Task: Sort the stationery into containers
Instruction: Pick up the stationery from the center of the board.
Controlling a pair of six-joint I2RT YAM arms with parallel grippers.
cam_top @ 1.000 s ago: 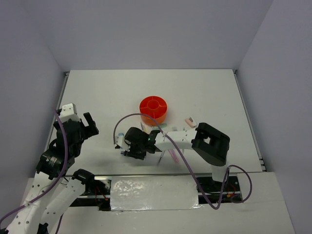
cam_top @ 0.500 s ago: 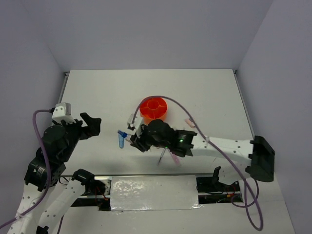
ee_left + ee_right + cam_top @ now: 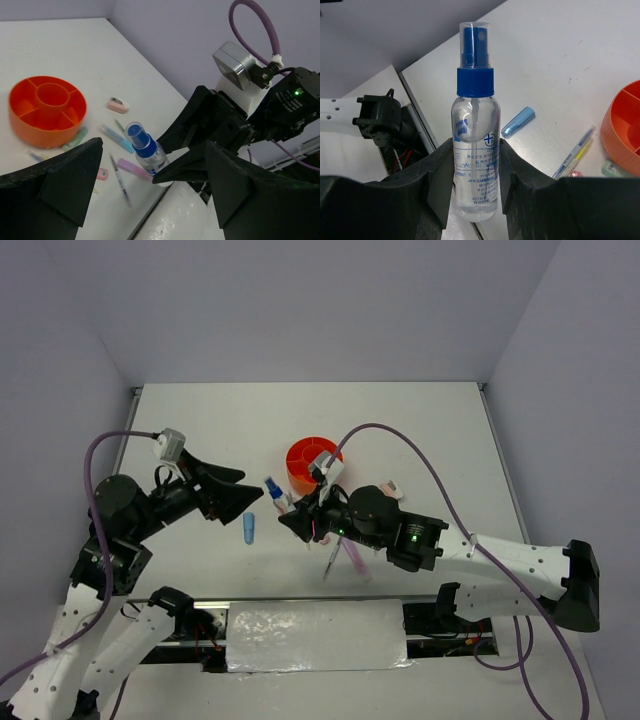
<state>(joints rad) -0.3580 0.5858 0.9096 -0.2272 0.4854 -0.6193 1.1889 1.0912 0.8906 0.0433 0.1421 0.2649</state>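
The right end effector (image 3: 292, 518) pinches a clear spray bottle (image 3: 475, 130) by its lower body and holds it upright, off the surface (image 3: 420, 430), just left of and nearer than the orange organiser (image 3: 35, 131). The left end effector (image 3: 243, 486) is spread wide and faces the bottle from further left of the organiser, not touching it. None of the stationery shows inside the organiser. Pens (image 3: 120, 177) and a pink marker (image 3: 132, 168) lie on its near side, a blue marker (image 3: 249, 527) to its left and the eraser (image 3: 117, 105) to its right.

The risks appear to be these:
- The bottle is smooth and round, and gripped low, so it could twist or slide out.
- If it is handed over, the two arms could knock together beside the organiser.
- If the right end effector lets go early, the bottle would fall onto the pens.
- The bottle is taller than the low organiser, so it may topple out.
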